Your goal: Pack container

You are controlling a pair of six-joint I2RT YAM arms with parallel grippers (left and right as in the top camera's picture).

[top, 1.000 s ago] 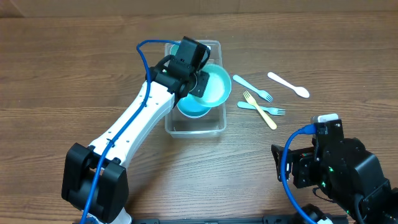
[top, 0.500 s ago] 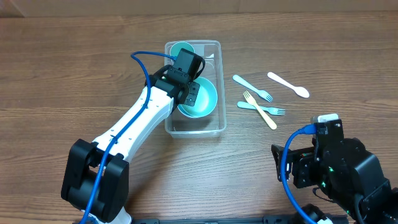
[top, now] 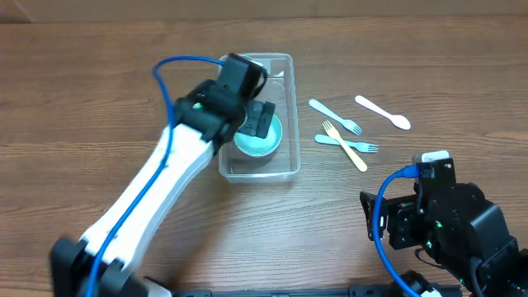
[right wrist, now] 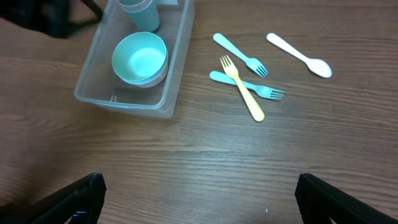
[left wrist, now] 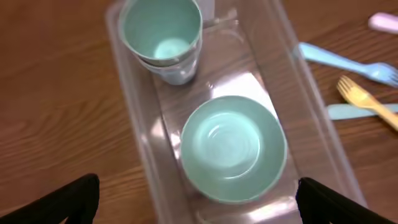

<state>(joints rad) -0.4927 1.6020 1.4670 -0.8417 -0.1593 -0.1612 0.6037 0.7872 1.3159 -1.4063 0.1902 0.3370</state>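
The clear rectangular container point(top: 292, 107) stands at the table's middle back. A light-blue bowl point(left wrist: 233, 148) lies upright in its near half. Stacked light-blue cups point(left wrist: 161, 34) stand in its far end. My left gripper point(left wrist: 199, 208) hangs open above the tub's middle, with nothing between its fingers and clear of the bowl. From overhead the left gripper point(top: 257, 120) covers the tub's left side and hides the cups. My right gripper point(right wrist: 199, 199) is open over bare wood at the front right, far from the container point(right wrist: 124, 106).
Right of the tub lie two blue forks point(top: 334, 115) point(top: 333, 140), a yellow fork point(top: 353, 155) crossing one of them, and a white spoon point(top: 382, 111). The right arm point(top: 445, 223) fills the front right corner.
My left gripper has opened and let go of the bowl, which now rests flat in the tub. The left arm has risen and drawn back to the left. The right arm is still.
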